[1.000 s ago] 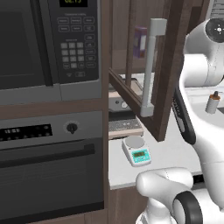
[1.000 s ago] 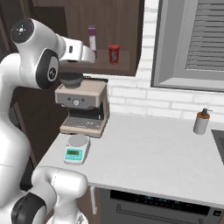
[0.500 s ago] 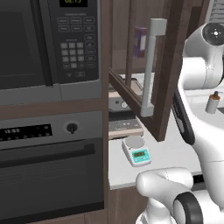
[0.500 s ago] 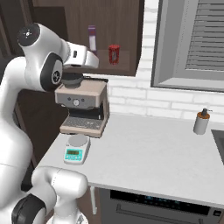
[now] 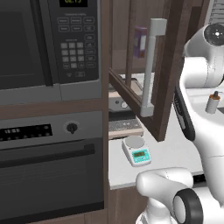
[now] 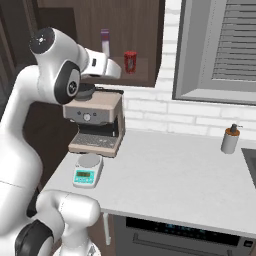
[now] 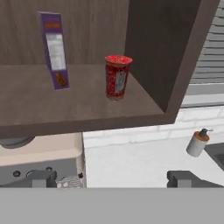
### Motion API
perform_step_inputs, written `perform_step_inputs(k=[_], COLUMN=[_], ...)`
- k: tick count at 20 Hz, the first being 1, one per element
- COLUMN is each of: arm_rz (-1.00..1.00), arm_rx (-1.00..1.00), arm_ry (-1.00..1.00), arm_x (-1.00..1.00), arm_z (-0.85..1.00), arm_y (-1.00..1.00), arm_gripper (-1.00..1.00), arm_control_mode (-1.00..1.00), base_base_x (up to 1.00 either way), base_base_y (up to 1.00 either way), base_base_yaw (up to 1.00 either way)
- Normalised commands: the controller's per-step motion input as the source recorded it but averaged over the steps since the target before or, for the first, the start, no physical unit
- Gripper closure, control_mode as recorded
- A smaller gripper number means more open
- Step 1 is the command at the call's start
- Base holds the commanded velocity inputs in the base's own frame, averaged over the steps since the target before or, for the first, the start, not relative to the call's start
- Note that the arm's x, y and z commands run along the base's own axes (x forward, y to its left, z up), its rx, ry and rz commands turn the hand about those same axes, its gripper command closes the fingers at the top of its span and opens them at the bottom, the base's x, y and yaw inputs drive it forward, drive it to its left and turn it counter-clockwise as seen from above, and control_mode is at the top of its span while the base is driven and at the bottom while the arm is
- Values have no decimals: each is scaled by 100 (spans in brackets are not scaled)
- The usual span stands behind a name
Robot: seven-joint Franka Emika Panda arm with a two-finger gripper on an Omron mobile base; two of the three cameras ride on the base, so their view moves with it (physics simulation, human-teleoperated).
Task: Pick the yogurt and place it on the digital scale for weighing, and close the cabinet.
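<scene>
Red yogurt (image 7: 117,77) stands on the open cabinet (image 7: 78,105) shelf.

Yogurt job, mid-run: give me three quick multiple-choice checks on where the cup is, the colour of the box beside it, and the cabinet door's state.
1. Where does the yogurt stand?
A. On the cabinet shelf
B. On the scale's plate
C. On the counter by the bottle

2. What colour is the box on the same shelf?
A. Green
B. Purple
C. Yellow

3. How is the cabinet door?
A. Shut
B. Taken off
C. Swung open

Answers:
1. A: the yogurt stands upright on the shelf inside the cabinet; the digital scale has a bare plate.
2. B: the box left of the cup in the hand view is purple.
3. C: the cabinet door stands out over the counter, handle facing the left base camera.
</scene>
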Motion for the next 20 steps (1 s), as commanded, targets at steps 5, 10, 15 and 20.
perform_step_inputs(k=[5,10,15,20], arm_rz=[-1,0,0,0], arm_rx=[0,0,0,0], arm_ry=[0,0,0,0], arm_x=[29,45,41,33], arm_z=[0,0,0,0], arm_y=[-1,0,0,0], arm_gripper=[-100,-100,-100,-100], arm_control_mode=[-100,-100,-100,-100], base_base_x=[0,0,0,0], base_base_y=[0,0,0,0], base_base_yaw=[0,0,0,0])
